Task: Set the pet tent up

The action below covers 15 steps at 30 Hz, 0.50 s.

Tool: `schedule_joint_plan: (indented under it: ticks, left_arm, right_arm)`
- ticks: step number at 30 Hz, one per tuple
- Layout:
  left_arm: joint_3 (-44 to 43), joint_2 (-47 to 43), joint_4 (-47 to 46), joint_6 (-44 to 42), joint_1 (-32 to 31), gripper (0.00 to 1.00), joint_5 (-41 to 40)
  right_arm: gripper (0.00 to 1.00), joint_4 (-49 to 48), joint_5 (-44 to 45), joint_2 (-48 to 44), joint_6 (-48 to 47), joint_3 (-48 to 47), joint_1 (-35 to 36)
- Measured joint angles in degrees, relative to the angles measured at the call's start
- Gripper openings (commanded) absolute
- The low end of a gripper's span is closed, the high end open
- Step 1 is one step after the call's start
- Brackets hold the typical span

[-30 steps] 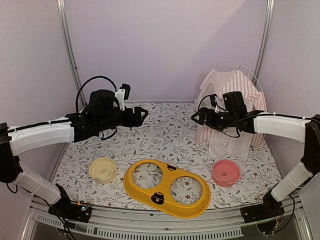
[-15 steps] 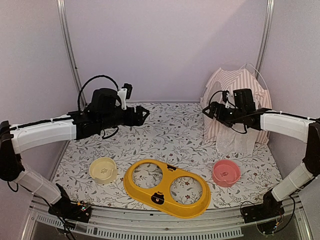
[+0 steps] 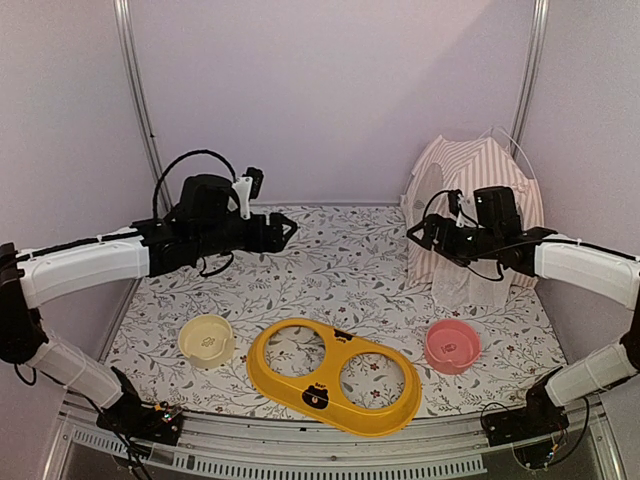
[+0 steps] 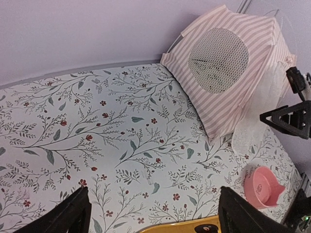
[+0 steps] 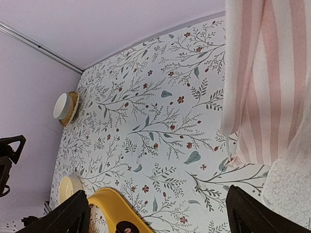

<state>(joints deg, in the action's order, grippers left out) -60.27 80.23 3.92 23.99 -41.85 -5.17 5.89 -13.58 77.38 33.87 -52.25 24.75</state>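
Well, in the top view the pet tent (image 3: 470,190) stands in the upper right of the frame, at the far right corner of the flowered table (image 3: 340,262). The right gripper (image 3: 413,236) hovers just beside the tent's left edge, jaws apart and grasping nothing. The left gripper (image 3: 288,228) hangs left of centre, also spread and empty. Along the lower part lie a cream bowl (image 3: 206,340), a yellow double feeder (image 3: 333,375) and a pink bowl (image 3: 452,345).

From the left wrist, the tent (image 4: 228,92) fills the upper right, with a round mesh window (image 4: 218,60) facing the camera (white lace hangs at its right side). The black fingers (image 4: 70,213) in the bottom corners are wide apart, with tablecloth and the edge of the yellow feeder between them.

From the right wrist, the striped fabric (image 5: 262,73) runs down the right edge with lace (image 5: 291,187) below it. This gripper's own fingers (image 5: 252,213) sit in the lower corners, released and touching nothing.
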Motion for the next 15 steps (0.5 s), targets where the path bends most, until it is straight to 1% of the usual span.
schedule_joint_plan:
  ticks: [6, 11, 15]
  left_arm:
    - [0.1, -1.2, 1.0, 0.0, 0.7, 0.91, 1.6]
    - [0.9, -2.3, 1.2, 0.2, 1.0, 0.91, 3.1]
    - [2.6, -3.8, 1.6, 1.0, 1.4, 0.91, 4.3]
  right_arm:
    - [0.99, 1.9, 1.6, -4.5, 0.9, 4.2, 0.6]
    - [0.99, 4.0, 3.1, -6.2, 1.1, 4.5, 1.9]
    - [0.99, 5.2, 4.2, -6.8, 1.1, 4.5, 4.8]
